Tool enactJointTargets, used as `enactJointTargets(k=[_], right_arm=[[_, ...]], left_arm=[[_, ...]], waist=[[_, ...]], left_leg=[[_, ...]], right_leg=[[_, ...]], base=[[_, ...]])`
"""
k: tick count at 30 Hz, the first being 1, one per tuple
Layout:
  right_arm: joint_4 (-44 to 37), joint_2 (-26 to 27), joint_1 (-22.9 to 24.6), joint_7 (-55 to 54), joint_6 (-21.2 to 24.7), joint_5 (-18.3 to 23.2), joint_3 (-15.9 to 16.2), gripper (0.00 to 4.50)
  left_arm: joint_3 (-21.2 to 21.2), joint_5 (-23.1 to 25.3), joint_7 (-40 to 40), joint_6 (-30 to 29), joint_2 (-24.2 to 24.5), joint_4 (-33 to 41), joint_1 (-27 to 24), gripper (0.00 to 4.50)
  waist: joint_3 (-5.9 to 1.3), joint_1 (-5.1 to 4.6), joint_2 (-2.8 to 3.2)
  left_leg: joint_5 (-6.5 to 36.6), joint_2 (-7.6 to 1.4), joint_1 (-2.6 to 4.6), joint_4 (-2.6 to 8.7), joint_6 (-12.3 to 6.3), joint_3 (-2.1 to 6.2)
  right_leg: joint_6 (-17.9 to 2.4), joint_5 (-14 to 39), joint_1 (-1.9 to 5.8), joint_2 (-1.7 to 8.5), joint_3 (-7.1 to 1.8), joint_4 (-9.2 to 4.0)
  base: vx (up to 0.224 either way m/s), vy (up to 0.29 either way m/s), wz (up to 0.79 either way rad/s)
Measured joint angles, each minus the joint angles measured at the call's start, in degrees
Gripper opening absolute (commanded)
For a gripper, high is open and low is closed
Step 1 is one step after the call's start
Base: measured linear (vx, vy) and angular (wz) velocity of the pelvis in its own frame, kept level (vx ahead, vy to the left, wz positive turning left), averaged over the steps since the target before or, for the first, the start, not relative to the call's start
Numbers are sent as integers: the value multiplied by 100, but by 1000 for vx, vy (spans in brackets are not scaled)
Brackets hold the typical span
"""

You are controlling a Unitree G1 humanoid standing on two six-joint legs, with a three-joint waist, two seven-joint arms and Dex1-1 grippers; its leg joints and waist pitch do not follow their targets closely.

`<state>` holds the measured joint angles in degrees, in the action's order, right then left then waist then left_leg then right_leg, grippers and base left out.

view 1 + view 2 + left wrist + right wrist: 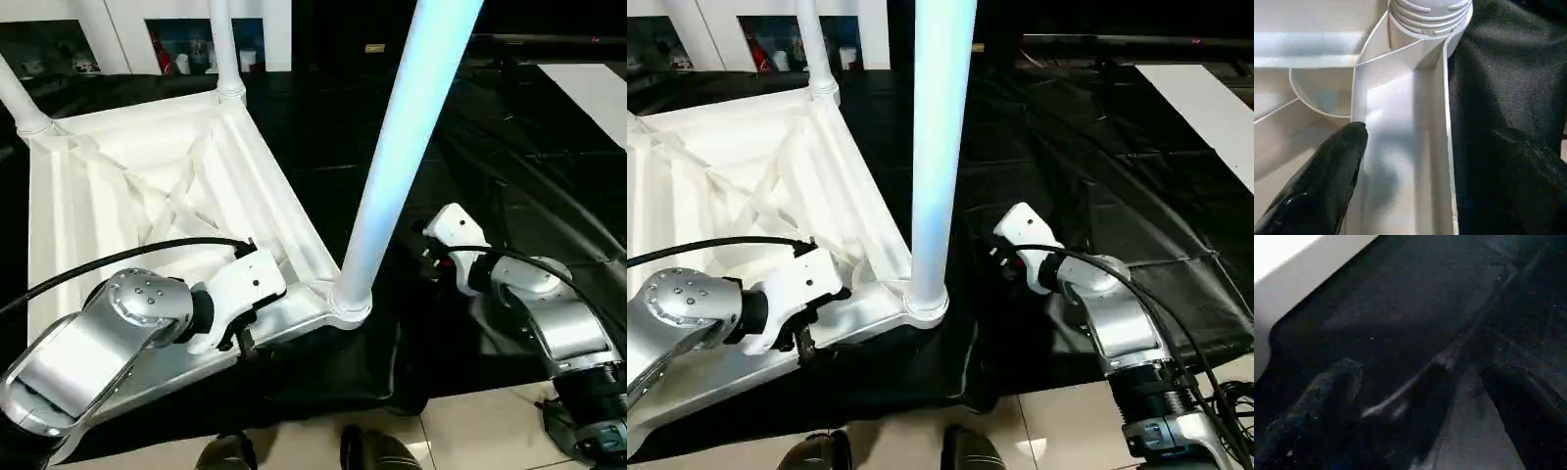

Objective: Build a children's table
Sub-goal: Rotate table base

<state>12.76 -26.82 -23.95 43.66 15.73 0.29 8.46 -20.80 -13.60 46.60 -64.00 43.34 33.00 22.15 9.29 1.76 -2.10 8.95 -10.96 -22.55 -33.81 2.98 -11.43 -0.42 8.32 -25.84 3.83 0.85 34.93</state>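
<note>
Tabletop (118,196) lay upside down with three legs visibly socketed, my left claw (1415,161) and right claw (1420,396) both spread empty.

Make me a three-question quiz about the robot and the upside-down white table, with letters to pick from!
1. Where is the left gripper?
A. at the tabletop's near edge
B. on the floor tiles
C. up on a leg's top

2. How many legs stand in the tabletop?
A. one
B. three
C. six

3. How is the right gripper?
A. shut on a leg
B. open, holding nothing
C. shut on cloth

Answers: 1 A, one finger lies inside the rim; 2 B, near leg and two behind; 3 B, fingers spread over the black cloth.
</note>
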Motion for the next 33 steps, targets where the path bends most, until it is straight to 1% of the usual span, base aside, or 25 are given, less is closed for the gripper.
enactJointTargets(k=[6, 12, 16, 21, 23, 28, 33], right_arm=[[-142, -66, 157, 189, 10, 18, 67, 449], [-621, -387, 385, 866, 48, 373, 99, 449], [-1003, -931, 617, 1585, 261, 633, 122, 449], [-1264, -1200, 673, 2076, 613, 852, 143, 449], [-1272, -1238, 680, 2134, 662, 885, 145, 449], [-1288, -1250, 688, 2181, 740, 914, 161, 449], [-1480, -1264, 687, 2203, 868, 933, 227, 449]], left_arm=[[2, -29, -55, -157, 31, 60, 28, 449], [88, -83, -64, -273, 207, 180, 127, 449], [319, -183, -42, -341, 265, 283, 225, 449], [353, -242, -62, -380, 248, 292, 263, 449], [332, -253, -76, -383, 170, 267, 206, 449], [294, -424, -80, -453, -18, 218, 89, 449], [254, -423, -133, -468, 20, 137, 90, 449]], waist=[[0, -3, 0], [0, 16, 0], [-1, 40, -1], [-3, 33, 1], [-4, 22, 2], [-5, 33, 4], [-5, 30, 4]], left_leg=[[0, 0, 0, -1, 0, 6], [0, 0, -4, -1, 0, 10], [0, -1, -9, -3, 0, 10], [0, -2, -8, -4, 0, 12], [0, -2, -7, -4, 0, 12], [0, -2, -8, -5, 0, 13], [0, -2, -7, -6, 0, 14]], right_leg=[[0, 0, 0, -4, -1, -1], [0, 0, 0, -7, -1, -1], [0, 0, 4, -7, -2, -5], [0, 0, 5, -9, -1, -5], [0, 0, 4, -9, -1, -5], [0, 0, 4, -9, -1, -5], [0, 0, 5, -10, -1, -4]], base=[[0, 0, 0], [0, 0, 0], [0, 0, 0], [0, 0, 0], [0, 0, 0], [0, 0, 0], [0, 0, 0]])
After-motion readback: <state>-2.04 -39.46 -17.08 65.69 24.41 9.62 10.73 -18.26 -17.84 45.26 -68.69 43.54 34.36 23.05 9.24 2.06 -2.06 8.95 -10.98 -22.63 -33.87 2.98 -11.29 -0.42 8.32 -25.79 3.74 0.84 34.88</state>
